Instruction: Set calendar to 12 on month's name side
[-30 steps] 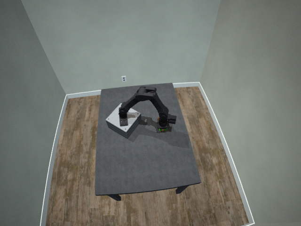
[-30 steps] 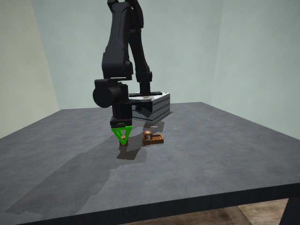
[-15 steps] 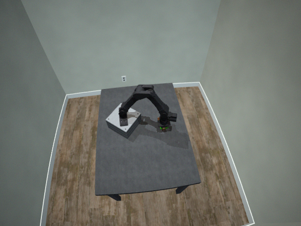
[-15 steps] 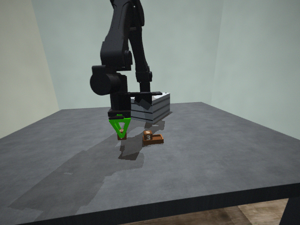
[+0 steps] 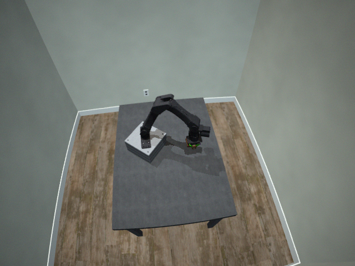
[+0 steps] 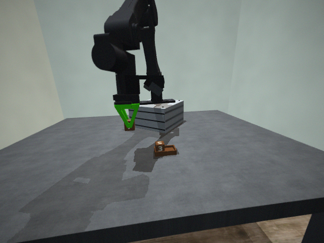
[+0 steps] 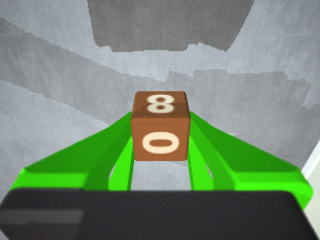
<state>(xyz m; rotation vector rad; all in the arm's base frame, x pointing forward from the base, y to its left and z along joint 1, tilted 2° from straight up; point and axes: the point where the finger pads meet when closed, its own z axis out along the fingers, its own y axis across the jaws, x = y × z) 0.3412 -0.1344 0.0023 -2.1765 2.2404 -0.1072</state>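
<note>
My gripper (image 6: 128, 123) with green fingers is shut on a brown cube (image 7: 160, 131) and holds it above the table. In the wrist view the cube shows a 0 on the face toward the camera and an 8 on the face beyond it. The cube also shows in the exterior view (image 6: 129, 127), to the left of the tray and above the table top. The small brown tray (image 6: 165, 150) lies flat on the table. A second brown cube (image 6: 159, 146) stands in the tray's left half and shows a 3 on its near side. In the top view the gripper (image 5: 193, 144) is small under the arm.
The arm's grey base block (image 6: 160, 114) stands behind the tray and the gripper; it also shows in the top view (image 5: 145, 141). The dark table top (image 5: 172, 168) spreads wide in front, with its edges far from the tray.
</note>
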